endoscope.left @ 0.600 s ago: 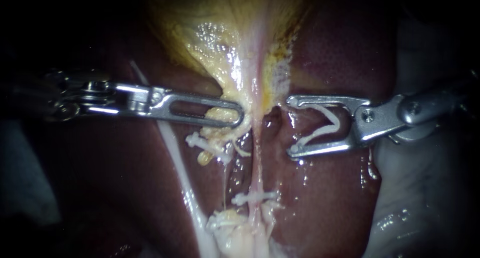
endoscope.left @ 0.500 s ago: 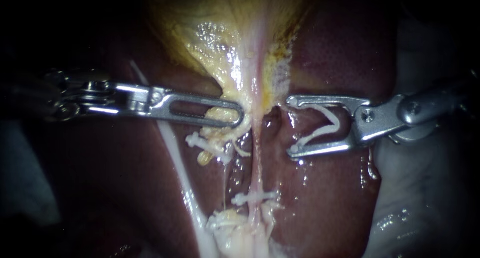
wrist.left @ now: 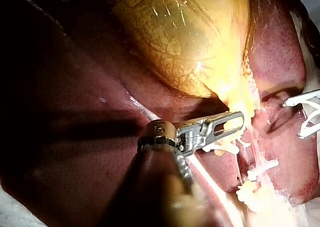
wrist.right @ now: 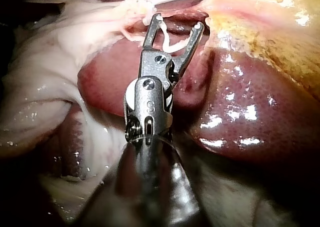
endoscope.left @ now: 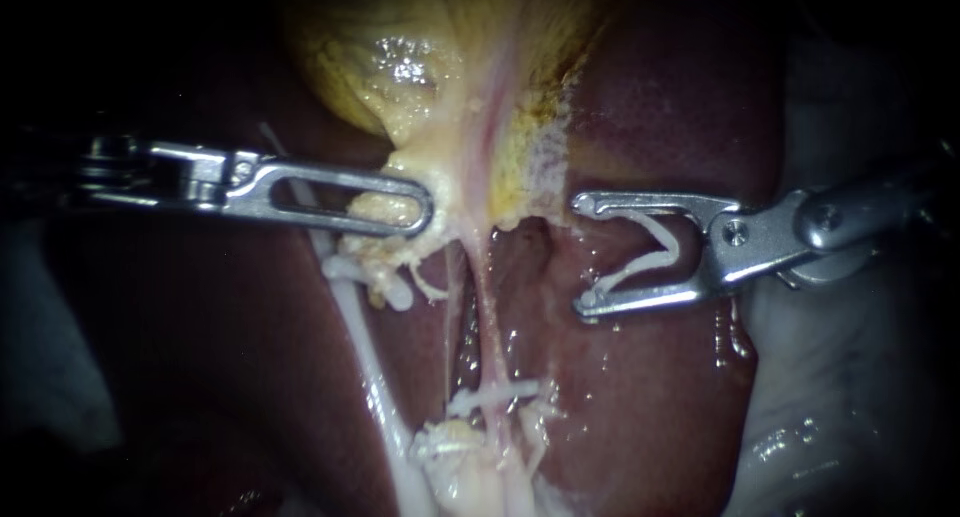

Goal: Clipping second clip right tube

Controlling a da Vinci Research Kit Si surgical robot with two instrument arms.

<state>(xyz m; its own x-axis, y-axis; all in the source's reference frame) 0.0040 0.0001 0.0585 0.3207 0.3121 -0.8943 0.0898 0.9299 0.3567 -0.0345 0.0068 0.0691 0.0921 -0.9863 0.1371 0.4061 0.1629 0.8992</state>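
Observation:
My right instrument [endoscope.left: 583,255] comes in from the right, its jaws standing wide apart with a white V-shaped clip [endoscope.left: 655,249] held between them. The jaws hover over the liver [endoscope.left: 650,107], right of the thin pink right tube [endoscope.left: 487,312] and apart from it. Lower on this tube sits one white clip [endoscope.left: 497,390]. My left instrument [endoscope.left: 425,215] is shut on yellowish tissue at the neck of the gallbladder [endoscope.left: 400,67]. The right wrist view shows the loaded clip [wrist.right: 170,44] between the spread jaws [wrist.right: 178,22].
A white strand [endoscope.left: 365,362] runs down under the left instrument, with white clips [endoscope.left: 392,295] just below its jaws. A pale lump of tissue [endoscope.left: 460,467] lies where the strands meet. Pale wet tissue [endoscope.left: 850,377] borders the liver on the right.
My left instrument has pulled to the left, drawing the gallbladder neck and the tubes with it. The right tube now slants and lies farther from the right jaws, which have not moved.

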